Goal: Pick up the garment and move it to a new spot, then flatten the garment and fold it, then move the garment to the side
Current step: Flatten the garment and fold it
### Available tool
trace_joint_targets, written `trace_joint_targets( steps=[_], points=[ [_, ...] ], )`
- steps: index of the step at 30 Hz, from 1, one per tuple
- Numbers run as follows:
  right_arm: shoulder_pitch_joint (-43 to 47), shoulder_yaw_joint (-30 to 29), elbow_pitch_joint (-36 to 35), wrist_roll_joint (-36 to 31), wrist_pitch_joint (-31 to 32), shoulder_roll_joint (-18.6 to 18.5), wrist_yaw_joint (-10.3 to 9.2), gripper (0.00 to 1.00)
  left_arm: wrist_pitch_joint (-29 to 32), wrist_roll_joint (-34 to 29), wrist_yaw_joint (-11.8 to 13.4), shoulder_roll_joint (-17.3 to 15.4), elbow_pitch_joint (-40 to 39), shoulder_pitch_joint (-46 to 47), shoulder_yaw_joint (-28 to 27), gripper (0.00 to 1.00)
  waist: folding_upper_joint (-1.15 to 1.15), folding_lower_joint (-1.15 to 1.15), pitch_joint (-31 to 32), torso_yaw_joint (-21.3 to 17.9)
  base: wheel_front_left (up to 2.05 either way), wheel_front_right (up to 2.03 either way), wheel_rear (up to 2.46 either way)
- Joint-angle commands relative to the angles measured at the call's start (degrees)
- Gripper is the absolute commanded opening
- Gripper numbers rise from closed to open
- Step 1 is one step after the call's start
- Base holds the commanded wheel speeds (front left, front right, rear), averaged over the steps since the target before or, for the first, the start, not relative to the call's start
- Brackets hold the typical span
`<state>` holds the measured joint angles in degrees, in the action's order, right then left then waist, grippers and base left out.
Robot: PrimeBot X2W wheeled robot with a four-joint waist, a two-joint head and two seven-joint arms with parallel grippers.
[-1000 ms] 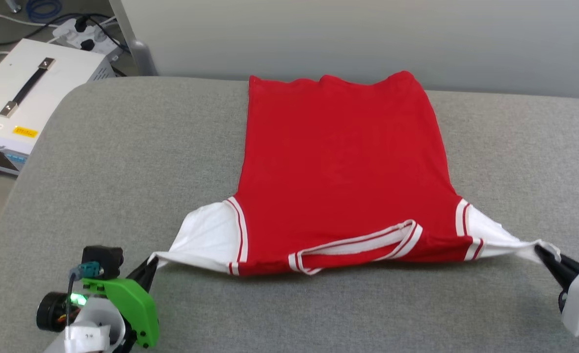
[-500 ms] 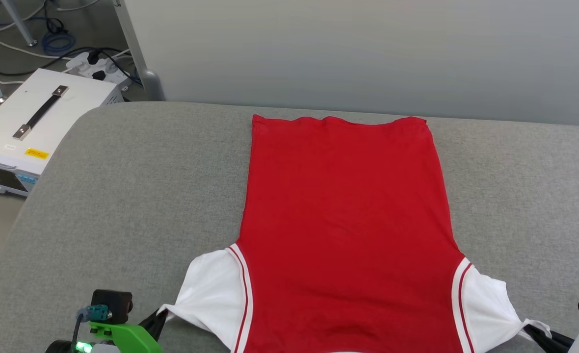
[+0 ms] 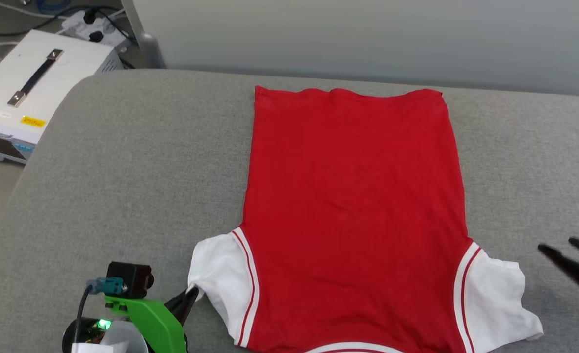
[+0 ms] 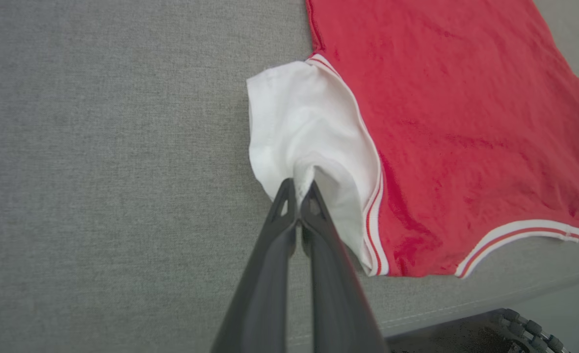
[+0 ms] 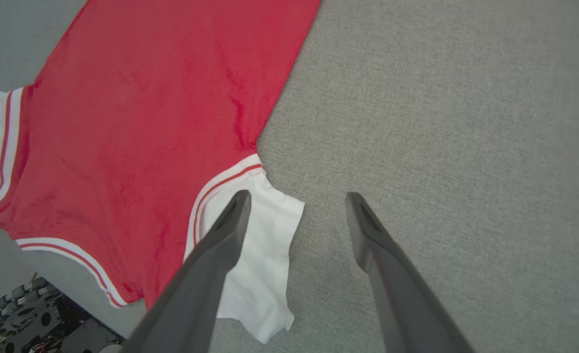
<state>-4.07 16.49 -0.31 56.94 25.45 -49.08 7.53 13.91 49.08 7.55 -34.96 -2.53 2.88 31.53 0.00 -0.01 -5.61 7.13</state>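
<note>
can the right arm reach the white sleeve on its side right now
Probably yes: the right gripper is open just beside that sleeve, which lies loose on the grey cushion with nothing between them.

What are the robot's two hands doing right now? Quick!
Left gripper: shut, fingers pinching the white sleeve of the garment.
Right gripper: open, holding nothing.

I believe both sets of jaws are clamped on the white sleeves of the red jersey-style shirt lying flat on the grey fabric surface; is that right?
Not quite: only the left jaws are clamped on a white sleeve. The right wrist view shows the right jaws wide open, gripping nothing. The red jersey-style shirt does lie flat on the grey fabric surface.
</note>
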Motion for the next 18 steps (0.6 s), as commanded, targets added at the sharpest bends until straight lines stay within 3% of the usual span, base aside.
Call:
trace_joint_targets(
  steps=[1, 7, 18],
  points=[
    [-2.53, -1.28, -0.77, 0.52, 1.73, 0.15, -0.04, 1.00, 0.28, 0.00, 0.76, -0.73, -1.79, -0.53, -0.35, 0.00, 0.00, 0.01, -4.03, 1.61, 0.00, 0.00, 0.00],
    [-14.66, -7.86, -0.23, 0.07, 14.69, 3.92, -0.04, 1.00, 2.13, -1.43, 2.87, -1.63, -10.29, 0.61, -0.18, 0.00, 0.00, 0.01, -11.32, 5.18, 0.00, 0.00, 0.00],
    [-40.74, -14.15, 9.95, -15.23, 37.54, 11.23, -0.04, 1.00, 3.24, -5.09, 2.85, 0.44, -16.02, 5.50, 2.66, 0.00, 0.00, 0.01, -22.19, 13.01, 0.00, 0.00, 0.00]
  ],
)
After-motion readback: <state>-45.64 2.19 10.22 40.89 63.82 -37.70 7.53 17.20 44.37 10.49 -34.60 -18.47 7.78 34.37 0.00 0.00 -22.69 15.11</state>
